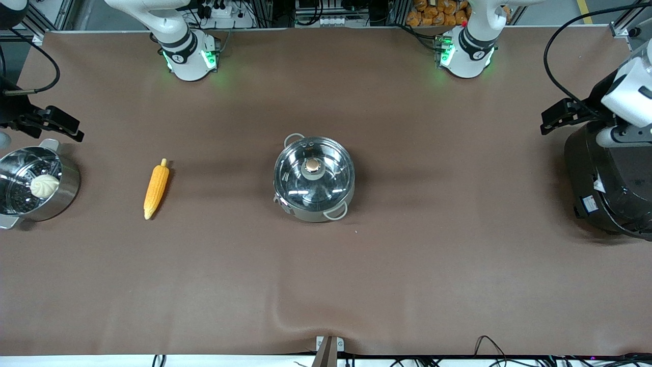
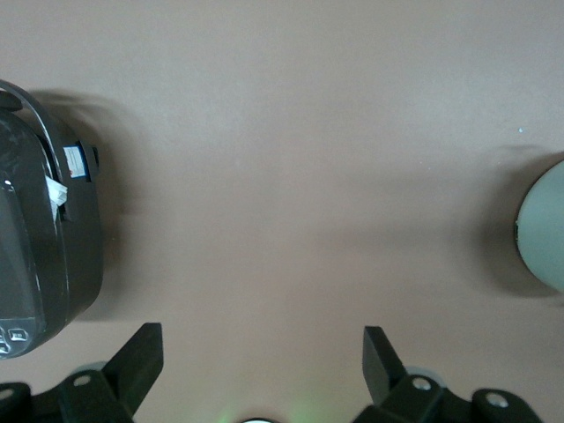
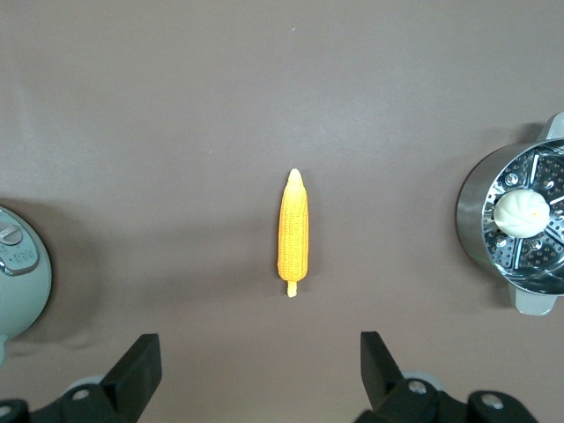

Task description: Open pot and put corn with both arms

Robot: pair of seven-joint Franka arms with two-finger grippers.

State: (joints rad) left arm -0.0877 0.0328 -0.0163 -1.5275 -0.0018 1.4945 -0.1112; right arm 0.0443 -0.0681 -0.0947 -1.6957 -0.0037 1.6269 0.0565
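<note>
The steel pot (image 1: 314, 179) stands mid-table with its glass lid and round knob (image 1: 313, 165) on it. The yellow-orange corn (image 1: 156, 188) lies flat on the brown mat, between the pot and the right arm's end of the table. It also shows in the right wrist view (image 3: 294, 233), apart from the fingers. My right gripper (image 3: 260, 357) is open and empty, high up near the steamer pot (image 1: 66, 127). My left gripper (image 2: 263, 352) (image 1: 555, 118) is open and empty, high up by the rice cooker. The pot's edge shows in both wrist views (image 2: 542, 229) (image 3: 22, 264).
A steel steamer pot (image 1: 35, 186) with a white bun stands at the right arm's end of the table. A big black rice cooker (image 1: 608, 183) stands at the left arm's end. Brown mat (image 1: 326, 285) covers the table.
</note>
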